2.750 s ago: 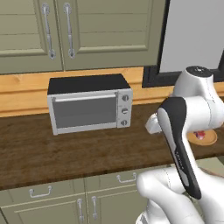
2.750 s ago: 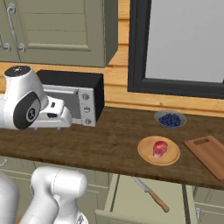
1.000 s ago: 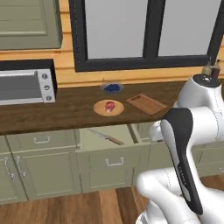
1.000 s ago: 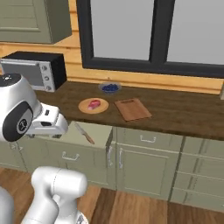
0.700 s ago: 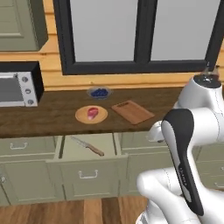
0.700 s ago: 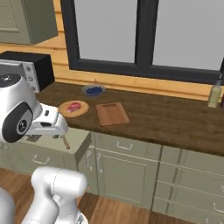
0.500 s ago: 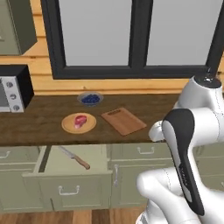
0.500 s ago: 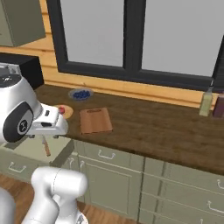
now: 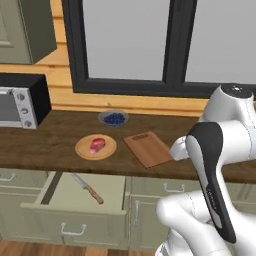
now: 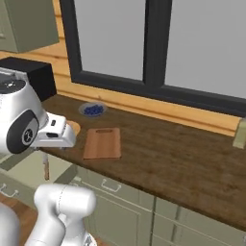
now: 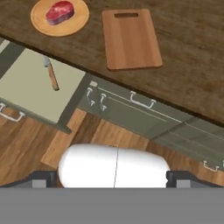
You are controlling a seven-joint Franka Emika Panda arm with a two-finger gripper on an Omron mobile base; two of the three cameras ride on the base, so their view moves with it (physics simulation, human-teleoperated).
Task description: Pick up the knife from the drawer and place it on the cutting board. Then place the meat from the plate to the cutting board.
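Left base view, left to right. A dark microwave [image 9: 20,101] sits at the far left of the wooden counter [image 9: 45,145]. Below the counter edge the drawer [image 9: 80,202] stands pulled out; the knife [image 9: 87,188] lies flat on its pale floor, blade toward the counter, handle toward the drawer front, nothing else in it. On the counter above, the plate [image 9: 95,147] carries the meat [image 9: 97,144] near its centre. Behind the plate, nearer the window [image 9: 165,47], a small glass bowl [image 9: 113,119] holds blue berries. Just right of the plate, apart from it, the cutting board [image 9: 148,148] lies bare, slot end toward the window. The arm [image 9: 212,165] fills the lower right.

Right base view: the bowl [image 10: 93,110] and the cutting board [image 10: 102,142] are in plain sight; the arm's hand covers most of the plate. The knife handle [image 10: 46,170] pokes out below the arm. At the far right of the counter stands a pale bottle [image 10: 239,133].

Hand view, looking down: drawer [image 11: 39,89] with knife [image 11: 51,74] at left, plate [image 11: 60,18] with meat [image 11: 60,11] at top left, cutting board [image 11: 130,37] at top centre, closed drawer fronts [image 11: 144,116] beneath. The gripper [image 11: 112,177] shows its two tips at the bottom corners, spread fully wide, holding nothing, well apart from the knife.
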